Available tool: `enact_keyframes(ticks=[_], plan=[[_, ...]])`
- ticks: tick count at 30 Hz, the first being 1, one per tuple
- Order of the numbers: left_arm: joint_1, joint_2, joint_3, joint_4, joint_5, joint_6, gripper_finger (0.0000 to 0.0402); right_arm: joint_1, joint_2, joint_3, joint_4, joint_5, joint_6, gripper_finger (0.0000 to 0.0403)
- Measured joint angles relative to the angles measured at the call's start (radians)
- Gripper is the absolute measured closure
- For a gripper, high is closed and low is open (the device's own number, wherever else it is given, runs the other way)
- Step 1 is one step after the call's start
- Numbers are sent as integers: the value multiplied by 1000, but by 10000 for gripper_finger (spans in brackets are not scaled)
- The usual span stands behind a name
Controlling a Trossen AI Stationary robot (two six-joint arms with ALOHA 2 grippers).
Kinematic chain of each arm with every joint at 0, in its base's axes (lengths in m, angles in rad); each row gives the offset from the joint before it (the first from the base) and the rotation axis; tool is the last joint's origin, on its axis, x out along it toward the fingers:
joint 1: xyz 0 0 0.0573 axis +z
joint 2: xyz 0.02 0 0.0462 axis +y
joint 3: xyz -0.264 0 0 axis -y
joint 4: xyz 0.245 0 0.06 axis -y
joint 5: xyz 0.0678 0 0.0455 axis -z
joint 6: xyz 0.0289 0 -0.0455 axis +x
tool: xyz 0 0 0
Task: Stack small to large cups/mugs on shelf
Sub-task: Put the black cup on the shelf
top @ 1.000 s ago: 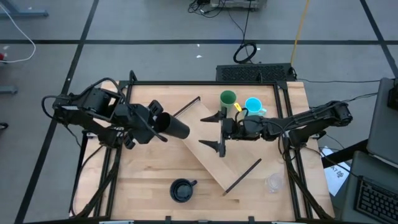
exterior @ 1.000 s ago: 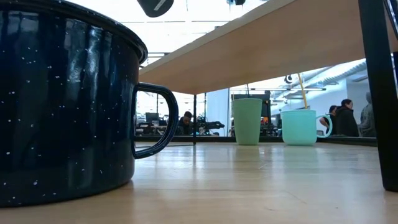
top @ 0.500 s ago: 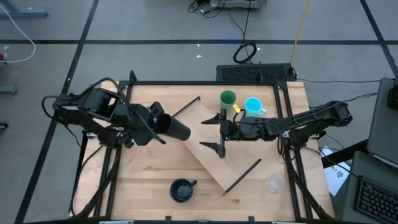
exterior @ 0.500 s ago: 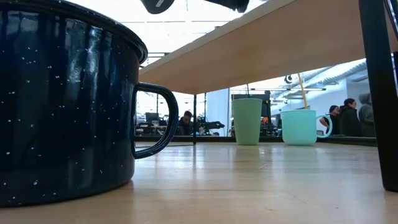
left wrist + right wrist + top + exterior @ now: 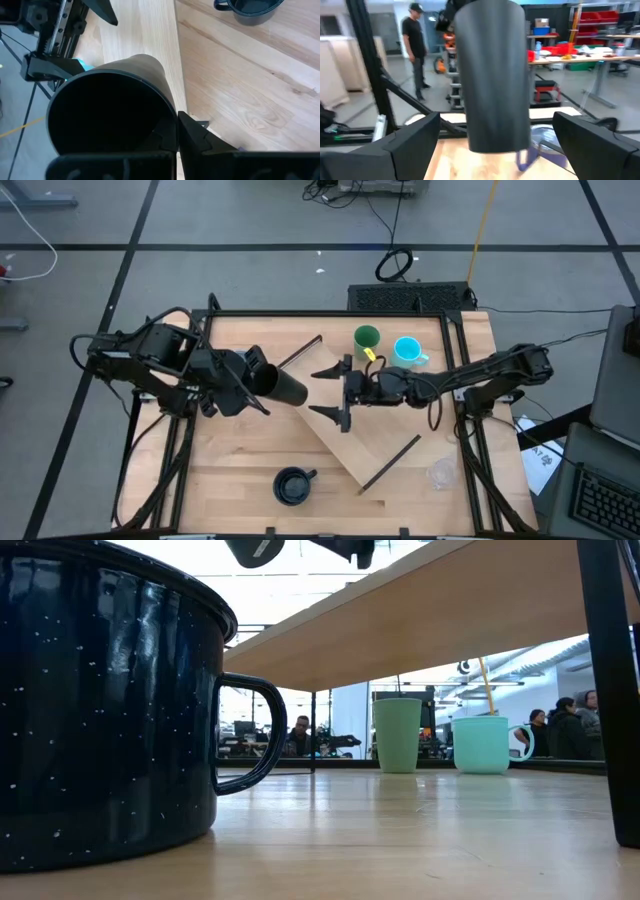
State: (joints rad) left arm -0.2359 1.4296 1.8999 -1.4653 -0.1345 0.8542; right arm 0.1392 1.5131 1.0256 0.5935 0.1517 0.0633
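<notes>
My left gripper point(image 5: 243, 377) is shut on a black cup point(image 5: 283, 385), held out over the left end of the shelf point(image 5: 375, 442), a light-wood plank standing slantwise on dark end brackets point(image 5: 610, 690). My right gripper point(image 5: 322, 392) stands open just right of the cup's base. Its fingers point(image 5: 410, 140) frame the cup point(image 5: 492, 75) without touching it. Beyond the shelf, a green cup point(image 5: 367, 337) and a cyan mug point(image 5: 407, 350) stand near the far edge. A navy mug point(image 5: 292, 486) sits near the front edge, and a clear glass cup point(image 5: 440, 474) at the front right. My left gripper holds the black cup by its rim wall point(image 5: 170, 117). One finger point(image 5: 192, 135) lies outside the wall and the other reaches into the dark mouth. The fingers come from the table's left, slanting down. The cup is lifted clear, mouth toward the gripper, base toward the right gripper.
The low view shows room under the shelf point(image 5: 430, 620), with the navy mug point(image 5: 100, 710) filling the near left. People stand in the room beyond the table point(image 5: 560, 725). Bare tabletop lies at the front left point(image 5: 230, 470).
My right gripper, still open, has gone toward the table's left and slightly down, closing in on the base of the black cup. The cup stays held in place over the shelf's left end.
</notes>
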Motion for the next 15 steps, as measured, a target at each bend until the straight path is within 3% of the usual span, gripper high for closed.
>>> enact_keyframes(ticks=[15], plan=[[0, 0, 0, 67, 4, 68, 400, -35, 19, 0, 10, -105, 54, 27]])
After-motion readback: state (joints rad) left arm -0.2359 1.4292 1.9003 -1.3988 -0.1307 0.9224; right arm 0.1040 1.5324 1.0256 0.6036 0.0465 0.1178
